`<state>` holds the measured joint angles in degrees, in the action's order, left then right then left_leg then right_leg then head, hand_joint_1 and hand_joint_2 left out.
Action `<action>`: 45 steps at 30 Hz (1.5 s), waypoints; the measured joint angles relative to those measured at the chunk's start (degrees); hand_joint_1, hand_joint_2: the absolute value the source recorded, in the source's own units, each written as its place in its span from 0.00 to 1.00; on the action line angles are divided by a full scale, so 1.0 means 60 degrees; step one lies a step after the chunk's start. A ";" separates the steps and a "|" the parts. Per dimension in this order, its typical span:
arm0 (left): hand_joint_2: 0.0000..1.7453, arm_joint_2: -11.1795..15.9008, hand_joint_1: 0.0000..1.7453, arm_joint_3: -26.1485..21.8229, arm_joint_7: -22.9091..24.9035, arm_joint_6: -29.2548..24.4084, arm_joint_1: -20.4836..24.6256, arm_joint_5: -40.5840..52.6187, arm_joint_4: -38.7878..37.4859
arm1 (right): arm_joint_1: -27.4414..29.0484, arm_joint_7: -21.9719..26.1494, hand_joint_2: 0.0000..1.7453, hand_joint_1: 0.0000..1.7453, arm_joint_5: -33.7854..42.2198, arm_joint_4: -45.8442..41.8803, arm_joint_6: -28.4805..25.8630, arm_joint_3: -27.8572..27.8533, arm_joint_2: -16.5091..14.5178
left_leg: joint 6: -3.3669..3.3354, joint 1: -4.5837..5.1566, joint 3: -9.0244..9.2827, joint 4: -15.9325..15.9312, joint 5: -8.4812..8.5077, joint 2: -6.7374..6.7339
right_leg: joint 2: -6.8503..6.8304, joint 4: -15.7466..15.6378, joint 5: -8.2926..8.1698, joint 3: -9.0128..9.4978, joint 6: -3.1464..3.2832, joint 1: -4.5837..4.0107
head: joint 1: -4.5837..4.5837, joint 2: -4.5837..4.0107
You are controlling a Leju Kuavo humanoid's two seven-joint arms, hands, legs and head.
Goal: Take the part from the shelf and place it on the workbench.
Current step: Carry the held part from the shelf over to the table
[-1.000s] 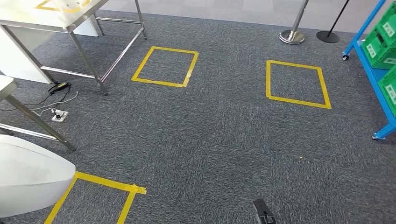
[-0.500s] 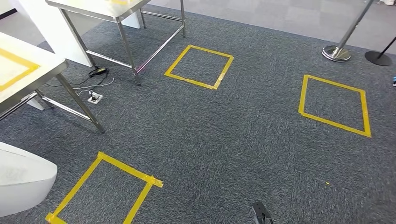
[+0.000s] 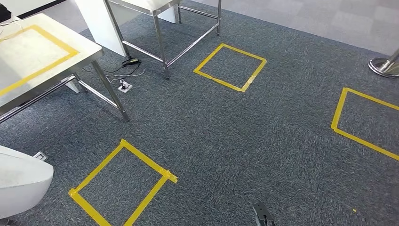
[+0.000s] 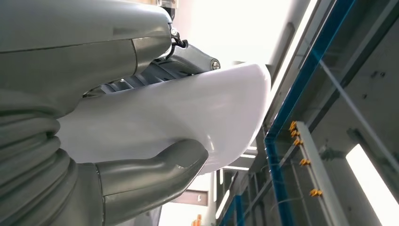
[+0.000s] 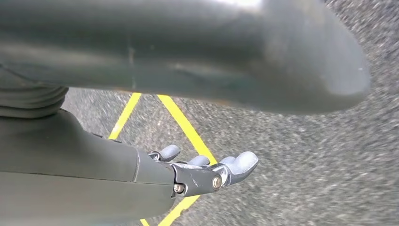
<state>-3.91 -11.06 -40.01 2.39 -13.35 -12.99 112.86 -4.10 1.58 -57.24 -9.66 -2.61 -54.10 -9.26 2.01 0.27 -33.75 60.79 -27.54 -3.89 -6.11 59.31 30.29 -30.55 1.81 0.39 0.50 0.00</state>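
Observation:
The part is a smooth white curved shell [image 3: 21, 183], low at the left edge of the head view. In the left wrist view my left hand [image 4: 120, 181] grips this white part [image 4: 188, 113], the thick grey thumb pressed on one face and the darker fingers [image 4: 188, 59] on the other. The workbench [image 3: 44, 52], a steel-legged table with a yellow tape rectangle on its top, stands ahead to the left. My right hand [image 5: 202, 172] hangs above the grey carpet with its fingers apart and nothing in them.
A second steel table [image 3: 155, 7] stands further back, with cables and a floor socket [image 3: 124, 84] beneath it. Yellow tape squares mark the carpet close in front [image 3: 124, 183], ahead [image 3: 230, 66] and at the right [image 3: 364, 120]. A chrome post base [image 3: 386, 66] stands far right.
The whole view has swung left: the blue shelf has left the picture at the right and the taped workbench has come in at the left. The white part stays in my left hand.

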 joint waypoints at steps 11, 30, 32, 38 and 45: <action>1.00 -0.0117 1.00 -0.0157 -0.0023 0.0350 0.0192 -0.0327 0.0155 | 0.0012 -0.0473 0.00 0.00 -0.0152 0.0000 0.0030 0.0000 -0.0034 | -0.0440 -0.0094 0.0090 -0.0366 0.0182 0.1128 | 0.0987 0.2629 0.1024 -0.1304 -0.0366 0.0043 | 0.0073 0.0000; 1.00 -0.0632 1.00 -0.0855 -0.0021 0.0857 -0.0086 0.0062 0.0618 | 0.0013 -0.0129 0.00 0.00 -0.0219 0.0000 0.0120 0.0000 -0.0037 | -0.0018 -0.0065 -0.0065 0.0186 -0.0091 0.0068 | 0.0017 -0.0007 -0.0103 -0.0061 0.0021 0.0007 | -0.0009 0.0000; 1.00 -0.0663 1.00 -0.0862 -0.0022 0.0865 -0.0076 0.0079 0.0630 | 0.0006 -0.0147 0.00 0.00 -0.0213 0.0000 0.0108 0.0000 -0.0037 | -0.0149 0.0000 0.0146 -0.0275 -0.0016 -0.0154 | -0.0177 -0.0026 -0.0066 0.0014 -0.0076 -0.0020 | -0.0002 0.0000; 1.00 -0.0780 1.00 -0.0928 -0.0028 0.0869 -0.0051 0.0108 0.0665 | -0.0022 -0.0017 0.00 0.00 0.0059 0.0000 0.0066 -0.0019 -0.0031 | -0.0431 -0.0147 0.0213 -0.0472 0.0156 0.0477 | 0.0755 0.1191 0.0704 -0.0443 -0.0368 0.0040 | 0.0075 0.0000; 1.00 -0.0834 1.00 -0.0936 -0.0018 0.0869 -0.0055 0.0132 0.0661 | 0.0005 0.0041 0.00 0.00 0.0198 0.0000 0.0176 -0.0158 -0.0014 | -0.0300 -0.0155 0.0150 -0.0248 0.0017 0.0955 | 0.1031 0.0661 -0.0042 -0.0471 -0.0372 0.0092 | 0.0096 0.0000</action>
<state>-8.91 -16.68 -40.12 7.61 -13.68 -12.20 116.83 -4.07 1.83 -56.06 -9.66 -1.55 -55.04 -9.34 0.21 -0.67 -32.85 59.30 -27.44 1.84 0.07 63.28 30.04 -33.37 -0.43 0.94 1.08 0.00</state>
